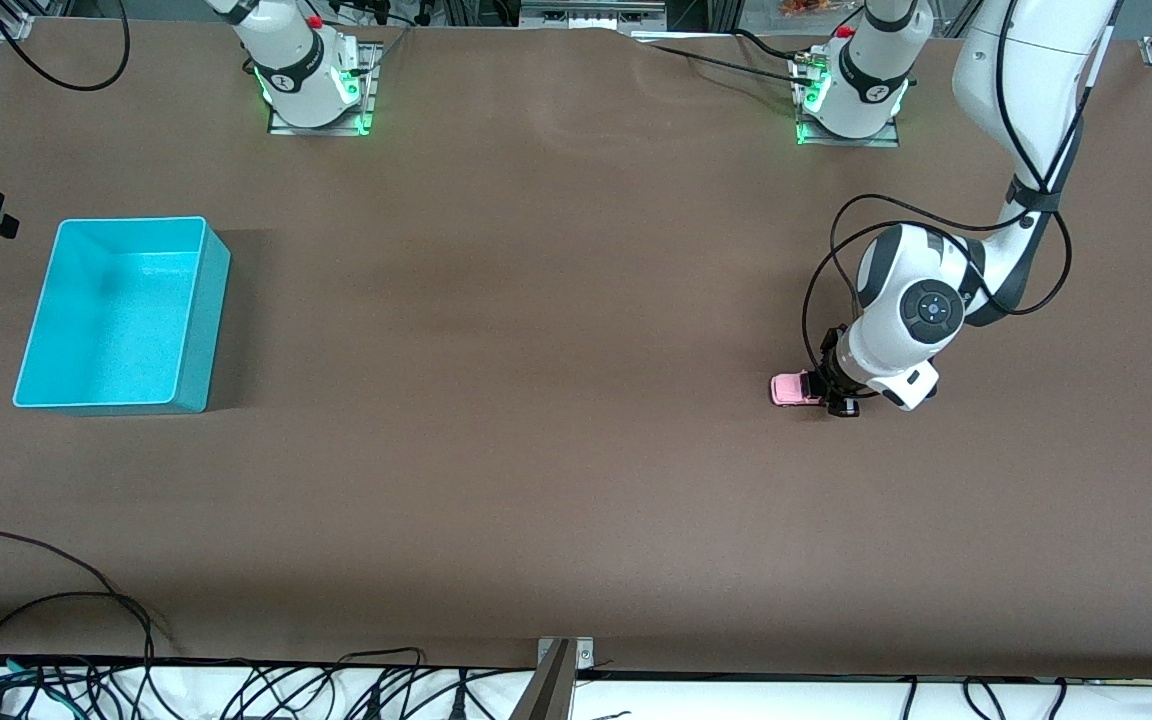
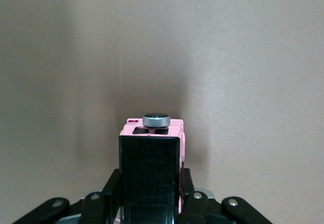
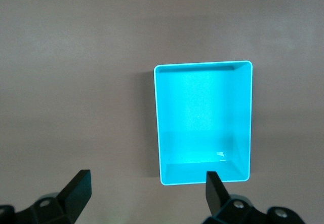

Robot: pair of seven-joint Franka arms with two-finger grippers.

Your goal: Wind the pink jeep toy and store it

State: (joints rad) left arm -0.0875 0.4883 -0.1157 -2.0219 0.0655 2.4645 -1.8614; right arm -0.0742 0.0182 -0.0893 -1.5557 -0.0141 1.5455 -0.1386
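Brown table (image 1: 576, 480), pink jeep toy (image 1: 792, 389) on it toward the left arm's end, left hand (image 1: 833, 391) clamped on its rear, right hand (image 3: 147, 191) spread wide above teal bin (image 1: 198, 330), waiting.

High front camera; two downward wrist cameras.

left pincer (image 2: 150, 196) clamping pink jeep toy (image 2: 152, 171), tabletop (image 2: 243, 57)
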